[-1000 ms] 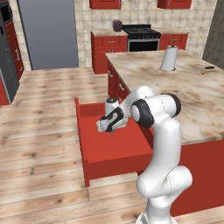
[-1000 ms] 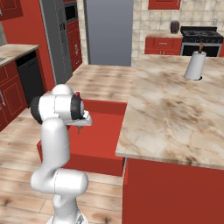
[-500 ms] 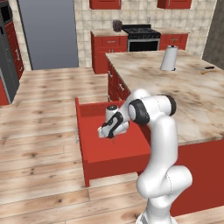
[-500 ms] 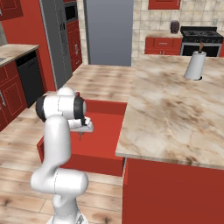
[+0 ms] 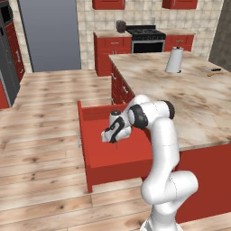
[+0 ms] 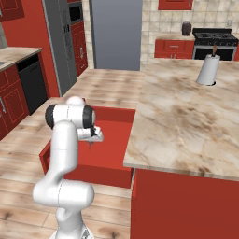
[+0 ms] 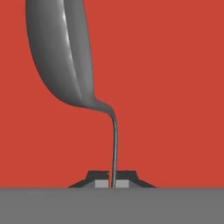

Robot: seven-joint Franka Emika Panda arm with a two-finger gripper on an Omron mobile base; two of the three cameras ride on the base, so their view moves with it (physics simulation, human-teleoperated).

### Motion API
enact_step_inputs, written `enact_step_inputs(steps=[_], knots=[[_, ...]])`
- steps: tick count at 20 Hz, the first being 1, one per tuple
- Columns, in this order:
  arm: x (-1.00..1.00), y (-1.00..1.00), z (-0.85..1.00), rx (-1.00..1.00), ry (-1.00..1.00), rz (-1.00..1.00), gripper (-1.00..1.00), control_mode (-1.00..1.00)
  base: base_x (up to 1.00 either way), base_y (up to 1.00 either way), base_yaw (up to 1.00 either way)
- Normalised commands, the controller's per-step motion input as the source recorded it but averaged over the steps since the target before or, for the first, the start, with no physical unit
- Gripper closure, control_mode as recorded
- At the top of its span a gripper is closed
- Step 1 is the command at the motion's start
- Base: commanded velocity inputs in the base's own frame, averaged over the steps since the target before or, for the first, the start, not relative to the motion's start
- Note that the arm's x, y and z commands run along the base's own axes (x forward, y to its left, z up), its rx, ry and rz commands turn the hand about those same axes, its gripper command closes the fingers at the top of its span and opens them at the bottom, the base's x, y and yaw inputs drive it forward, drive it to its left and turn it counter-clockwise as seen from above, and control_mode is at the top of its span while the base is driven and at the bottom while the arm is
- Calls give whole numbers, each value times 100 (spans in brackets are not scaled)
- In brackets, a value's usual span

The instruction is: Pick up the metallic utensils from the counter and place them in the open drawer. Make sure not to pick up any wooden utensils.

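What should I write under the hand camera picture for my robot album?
The end effector pinches a metal spoon by its handle above the red drawer.

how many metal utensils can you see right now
2: a metal spoon pinched in the shut pincer over the open drawer, and a knife on the counter's far side.

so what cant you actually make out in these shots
- Left base view: the far utensils on the counter are too small to tell apart.
- Hand view: the metal spoon is cut off by the top edge.
- Right base view: the arm hides part of the open drawer.
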Motion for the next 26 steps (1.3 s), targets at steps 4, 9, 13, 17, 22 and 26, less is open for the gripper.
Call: enact_step_inputs(steps=[4,9,13,17,22,26], knots=[[42,-3,0,2,1,0,100,-100,0,0,0],[13,-1,-20,1,4,1,100,-100,0,0,0],[1,0,-53,1,4,1,100,-100,0,0,0],[0,0,-44,1,1,0,100,-100,0,0,0],[0,0,-8,3,0,0,100,-100,0,0,0],[0,0,-4,1,0,0,-100,-100,0,0,0]])
